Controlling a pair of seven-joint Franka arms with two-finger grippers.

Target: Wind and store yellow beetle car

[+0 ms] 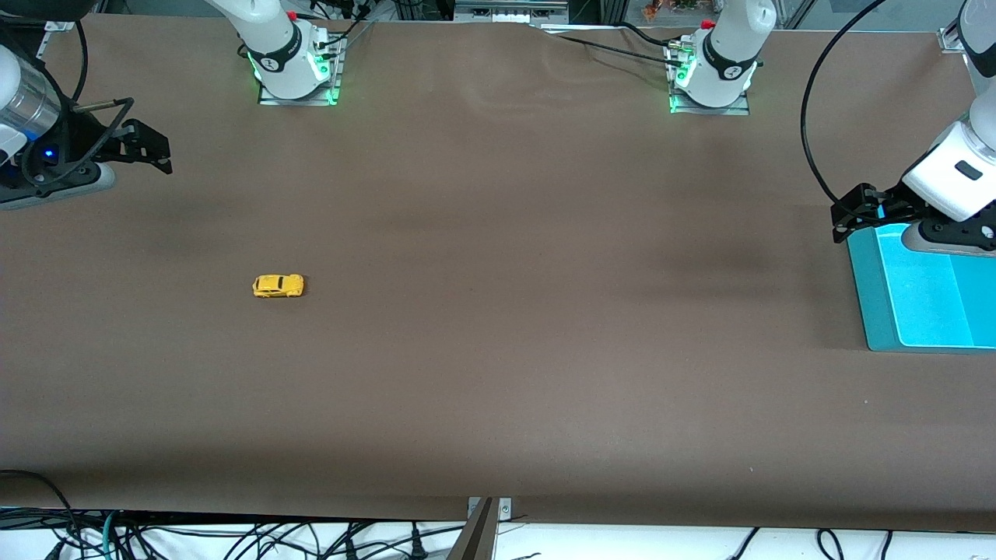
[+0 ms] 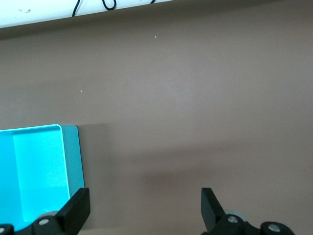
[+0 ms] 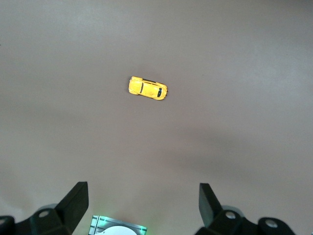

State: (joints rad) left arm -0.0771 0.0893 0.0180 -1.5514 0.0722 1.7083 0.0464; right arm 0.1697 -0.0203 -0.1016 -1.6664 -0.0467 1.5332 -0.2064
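The yellow beetle car [image 1: 278,286] sits on its wheels on my brown table [image 1: 498,350], alone, toward my right arm's end and nearer to the front camera than my right arm's base [image 1: 296,66]. Seen from my right wrist, the car [image 3: 147,88] shows a rounded yellow roof and dark windows; I can read no lettering or badge on it.

My right gripper [image 1: 144,148] hangs above the table's edge at the right arm's end, well apart from the car. Its fingers [image 3: 73,200] stand spread wide with nothing between them, and the car lies out ahead of them on bare table.

My left gripper [image 1: 860,210] hovers over the corner of a turquoise tray [image 1: 864,272] at the left arm's end of the table, well apart from the car. Its fingers [image 2: 76,208] are also spread wide and hold nothing. From that wrist I see the tray [image 2: 71,156] as a shallow box with a raised rim, with nothing lying in the part that shows.

Each arm's base carries a black ring with a small white mark [image 1: 272,61], too small for me to read. Green lights glow at both bases, and cables [image 1: 233,540] trail along the table's edge nearest the front camera.
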